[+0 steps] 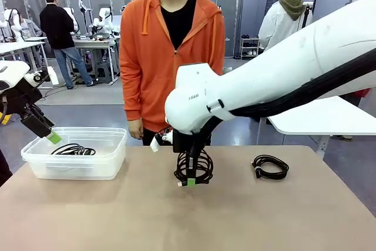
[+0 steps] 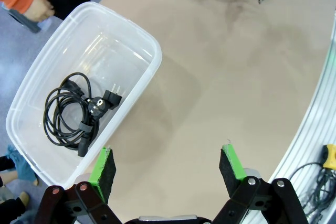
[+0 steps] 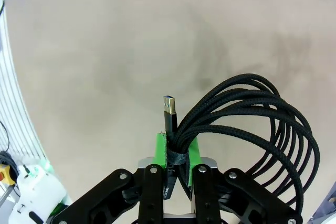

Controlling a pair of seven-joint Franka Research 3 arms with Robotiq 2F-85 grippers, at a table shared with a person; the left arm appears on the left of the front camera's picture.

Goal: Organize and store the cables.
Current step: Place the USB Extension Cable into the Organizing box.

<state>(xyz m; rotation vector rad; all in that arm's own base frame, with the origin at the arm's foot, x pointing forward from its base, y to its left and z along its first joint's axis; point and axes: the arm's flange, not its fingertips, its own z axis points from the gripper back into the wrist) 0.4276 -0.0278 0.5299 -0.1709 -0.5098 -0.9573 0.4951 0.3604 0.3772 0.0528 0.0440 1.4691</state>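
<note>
- Found the right gripper (image 1: 190,179) at mid-table, jaws pinched shut on a coil of braided black cable with a USB plug (image 1: 202,167)
- From the right wrist camera, saw its green pads (image 3: 160,153) clamped on the tied part of that coil; plug sticking straight out past the fingertips; loops bulging off to one side
- Noted the held coil hanging low over the beige table top (image 1: 176,221); cannot tell whether touching it
- Found the left gripper (image 1: 53,137) at the far left of the scene, jaws spread wide, nothing between them; poised above the left end of a clear rectangular plastic bin (image 1: 76,167)
- Placed the bin on the left part of the table, well apart from the held coil
- Counted two coiled thin black power cords with round plugs (image 2: 68,114) lying flat on the bin floor
- Spotted a small flat coil of black cable (image 1: 270,166) lying on the table right of the held coil, apart from it
- Noted a person in an orange hooded top (image 1: 170,57) standing at the far edge, one hand (image 1: 136,128) hanging beyond the bin's far right corner
</note>
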